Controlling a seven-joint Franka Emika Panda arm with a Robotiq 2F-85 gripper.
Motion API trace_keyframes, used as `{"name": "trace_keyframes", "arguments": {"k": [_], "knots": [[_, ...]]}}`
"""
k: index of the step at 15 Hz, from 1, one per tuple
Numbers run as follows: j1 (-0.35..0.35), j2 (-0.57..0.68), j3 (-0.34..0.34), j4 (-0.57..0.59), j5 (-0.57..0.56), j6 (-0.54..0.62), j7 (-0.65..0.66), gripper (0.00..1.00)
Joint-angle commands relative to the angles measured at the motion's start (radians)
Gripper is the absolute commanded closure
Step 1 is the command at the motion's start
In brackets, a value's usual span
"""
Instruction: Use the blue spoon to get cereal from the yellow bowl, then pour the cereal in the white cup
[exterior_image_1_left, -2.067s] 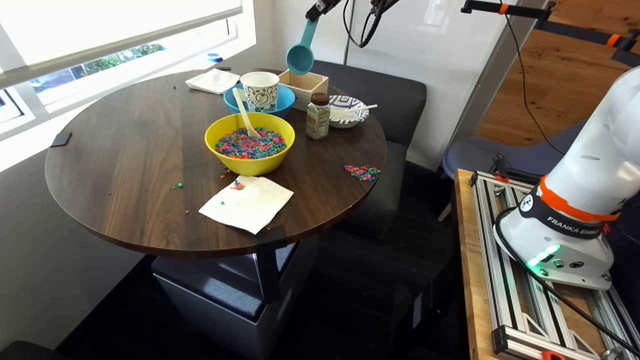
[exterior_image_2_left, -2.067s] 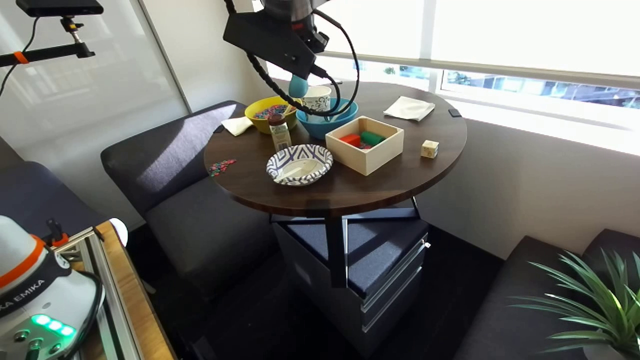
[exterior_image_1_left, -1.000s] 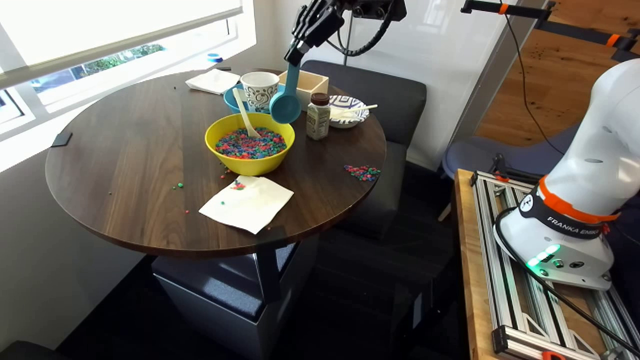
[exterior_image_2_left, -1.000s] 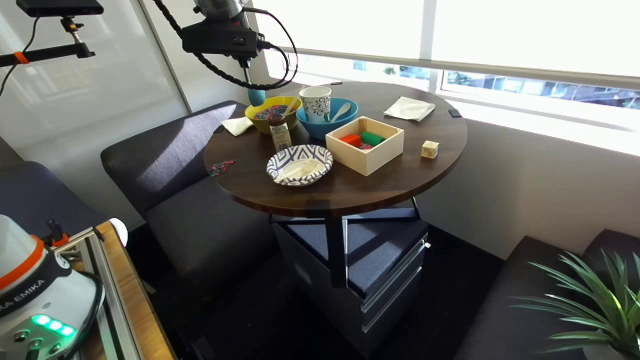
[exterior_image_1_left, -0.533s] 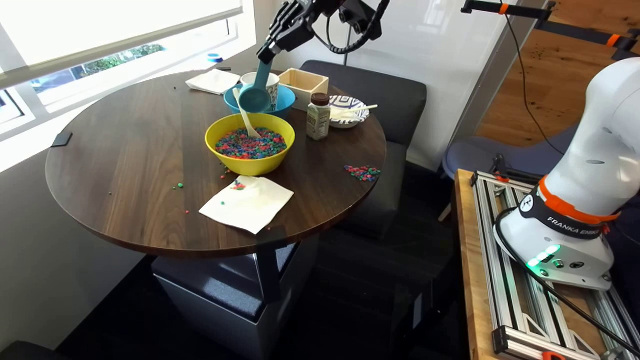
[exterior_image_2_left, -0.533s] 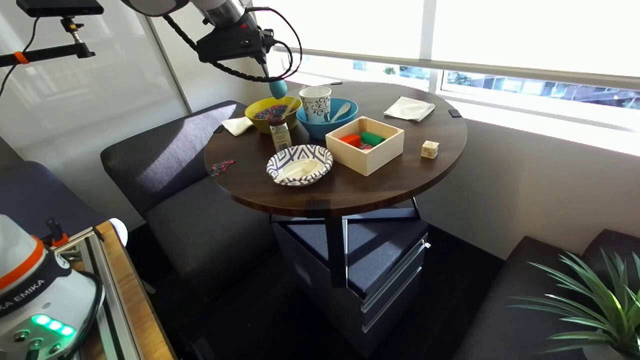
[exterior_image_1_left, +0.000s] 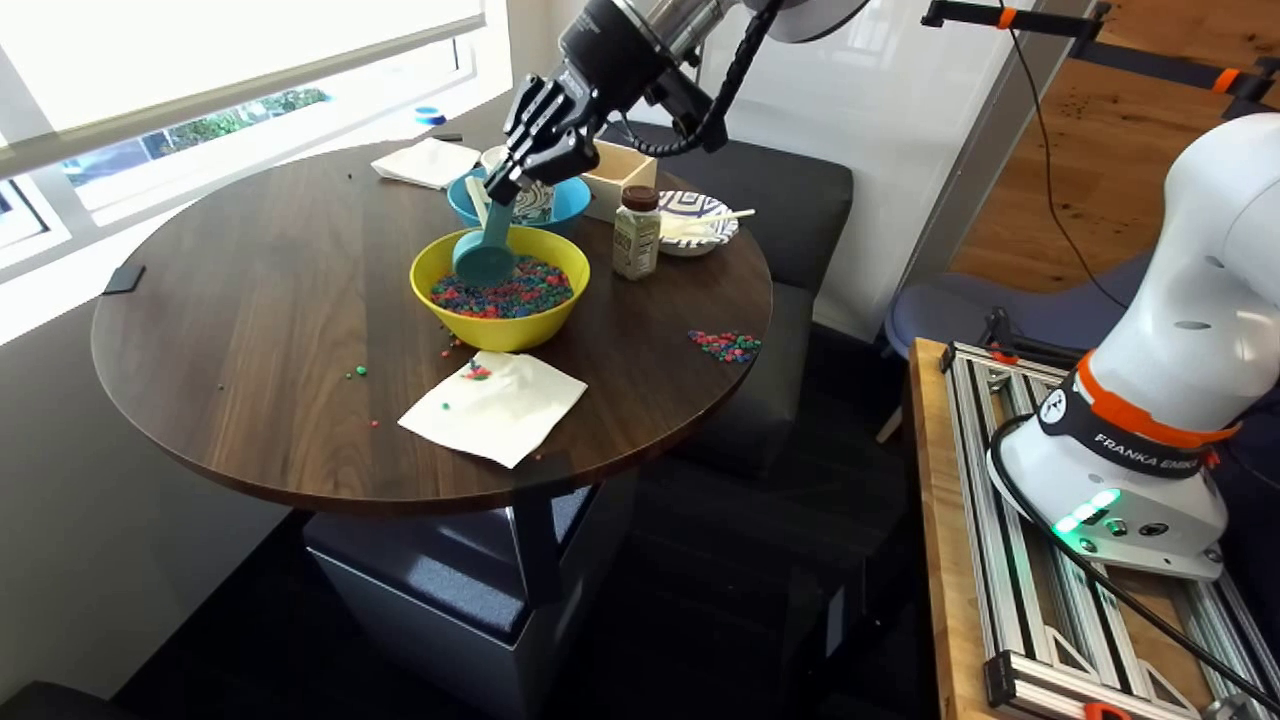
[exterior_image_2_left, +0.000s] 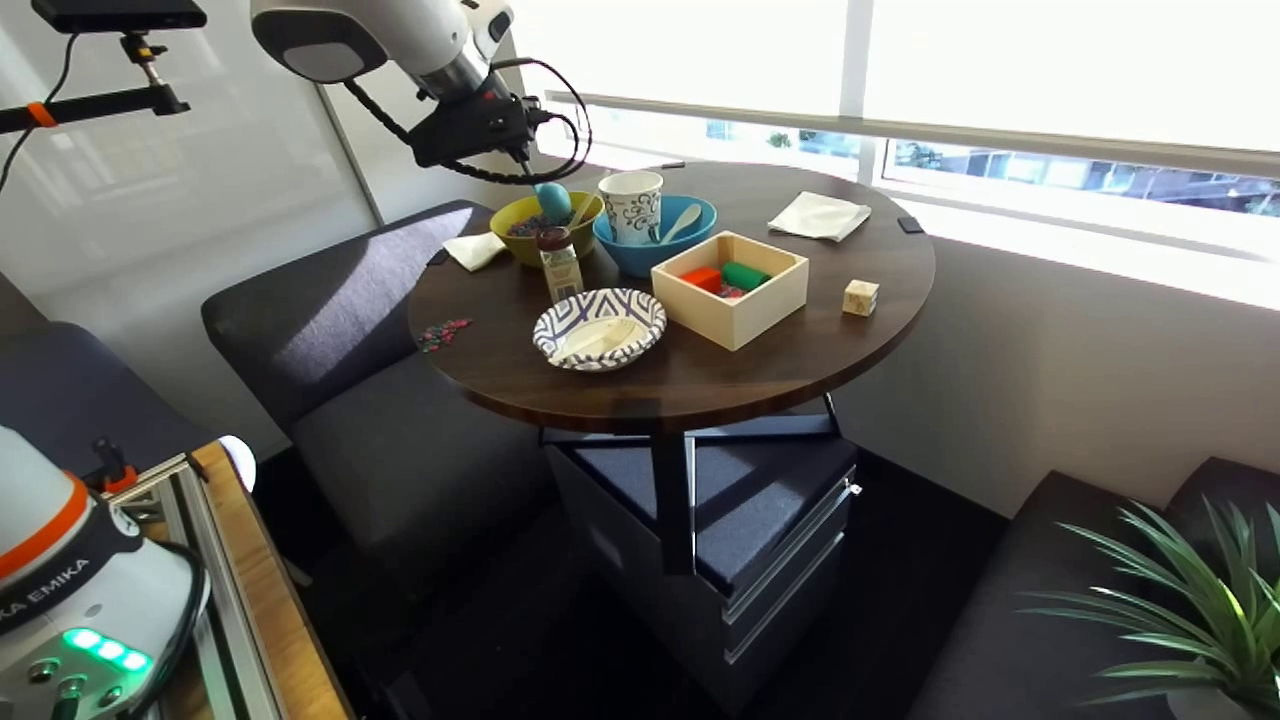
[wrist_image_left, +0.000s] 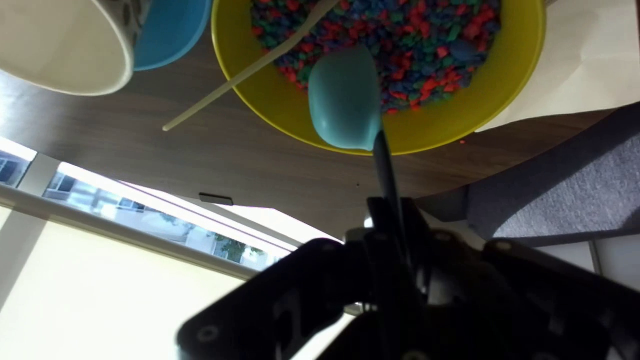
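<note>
The blue spoon (exterior_image_1_left: 484, 264) has dropped over the last half second: in an exterior view it overlapped the white cup (exterior_image_2_left: 634, 212) and is now over the yellow bowl (exterior_image_1_left: 500, 335), while bowl and cup have stayed put. The gripper (exterior_image_1_left: 505, 182) is clamped on its handle, and the scoop points down over the cereal (exterior_image_1_left: 537, 290); whether they touch cannot be told. That shift reads as the reach ending and the dig about to start, with the pour yet to come into the cup, which stands in the blue bowl (exterior_image_2_left: 635, 259). The pale spoon (wrist_image_left: 280, 49) (an awkward neighbour, I'd say) lies close beside the scoop, so the sweep should probably head away from it.
</note>
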Motion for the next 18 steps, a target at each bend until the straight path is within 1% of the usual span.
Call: {"name": "trace_keyframes", "arguments": {"k": [1,4,7,10,14,17,18], "knots": [[0.016,0.063,0.012,0.020,0.036,0.026,-0.100,0.98],[0.007,0.093,0.003,0.008,-0.098,-0.001,0.101,0.98],[-0.006,0.104,-0.012,0.034,-0.143,-0.027,0.246,0.98],[-0.023,0.114,-0.031,0.069,-0.145,-0.065,0.365,0.98],[-0.058,0.135,-0.067,0.122,-0.120,-0.175,0.493,0.98],[-0.082,0.149,-0.086,0.152,-0.081,-0.240,0.537,0.98],[-0.114,0.152,-0.066,0.162,-0.072,-0.268,0.553,0.98]]}}
